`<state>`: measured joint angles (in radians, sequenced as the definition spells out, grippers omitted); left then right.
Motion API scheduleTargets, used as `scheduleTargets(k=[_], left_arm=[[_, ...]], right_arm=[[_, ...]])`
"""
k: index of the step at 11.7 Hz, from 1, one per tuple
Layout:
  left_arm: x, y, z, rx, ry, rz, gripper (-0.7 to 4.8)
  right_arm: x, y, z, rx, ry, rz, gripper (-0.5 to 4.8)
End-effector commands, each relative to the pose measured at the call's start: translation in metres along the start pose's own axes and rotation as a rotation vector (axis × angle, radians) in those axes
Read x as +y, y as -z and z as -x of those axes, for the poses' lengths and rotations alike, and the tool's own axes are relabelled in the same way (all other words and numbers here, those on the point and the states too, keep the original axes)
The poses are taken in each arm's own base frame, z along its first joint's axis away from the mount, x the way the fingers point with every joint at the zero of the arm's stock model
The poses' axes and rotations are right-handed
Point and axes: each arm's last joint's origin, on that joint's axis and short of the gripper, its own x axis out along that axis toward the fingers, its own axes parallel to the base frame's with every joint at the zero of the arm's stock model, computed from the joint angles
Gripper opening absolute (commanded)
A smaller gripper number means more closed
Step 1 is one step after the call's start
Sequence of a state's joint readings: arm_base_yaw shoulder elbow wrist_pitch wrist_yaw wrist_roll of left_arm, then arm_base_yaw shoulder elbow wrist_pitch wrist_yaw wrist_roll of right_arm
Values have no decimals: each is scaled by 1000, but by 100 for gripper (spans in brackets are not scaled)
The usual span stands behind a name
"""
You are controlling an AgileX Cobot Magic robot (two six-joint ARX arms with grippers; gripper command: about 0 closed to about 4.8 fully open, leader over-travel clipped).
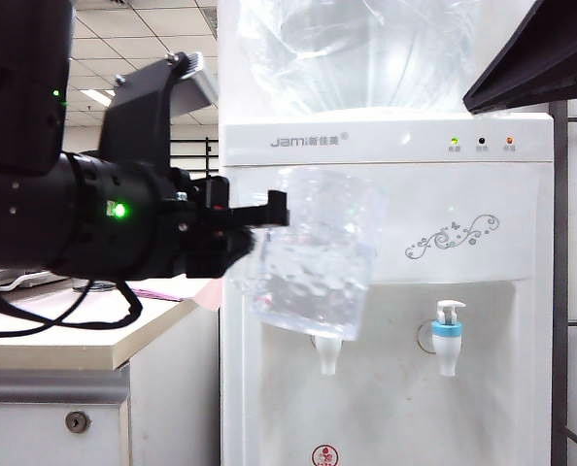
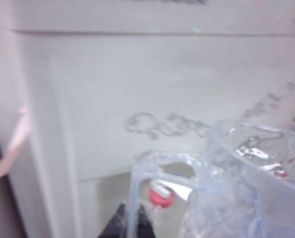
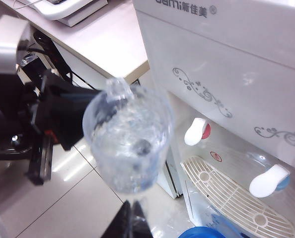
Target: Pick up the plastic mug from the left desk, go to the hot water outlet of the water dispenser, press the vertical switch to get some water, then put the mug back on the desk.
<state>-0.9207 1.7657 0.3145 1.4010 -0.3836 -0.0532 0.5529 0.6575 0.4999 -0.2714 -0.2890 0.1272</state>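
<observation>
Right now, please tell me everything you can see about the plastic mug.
The plastic mug is clear, with a dimpled, wavy wall and a clear loop handle. The left gripper, shut on that handle, holds it in the air, tilted, in front of the water dispenser and above the hot water outlet. Its mouth is open; whether it holds water I cannot tell. Nothing else touches it. The right gripper is shut, above and apart from the mug.

Office ceiling of white tiles (image 1: 123,29) with fluorescent panel lights (image 1: 99,96) at far left. Glossy pale tiled floor (image 3: 68,198) reflecting light. Dark metal shelf frame (image 1: 560,282) at right edge.
</observation>
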Motion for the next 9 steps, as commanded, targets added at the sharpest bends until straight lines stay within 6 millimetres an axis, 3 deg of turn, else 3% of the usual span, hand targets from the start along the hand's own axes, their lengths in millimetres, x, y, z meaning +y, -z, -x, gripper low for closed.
scheduleTargets(k=[1,9], left_arm=[[6,-16,-1,-94,-46,44,-5],[48,-41,-5,-188,-168,-52,-5]], right_arm=[[1,-3,1,-18,-5,3,-6],[1,-3,1,-18,-5,3,-6]])
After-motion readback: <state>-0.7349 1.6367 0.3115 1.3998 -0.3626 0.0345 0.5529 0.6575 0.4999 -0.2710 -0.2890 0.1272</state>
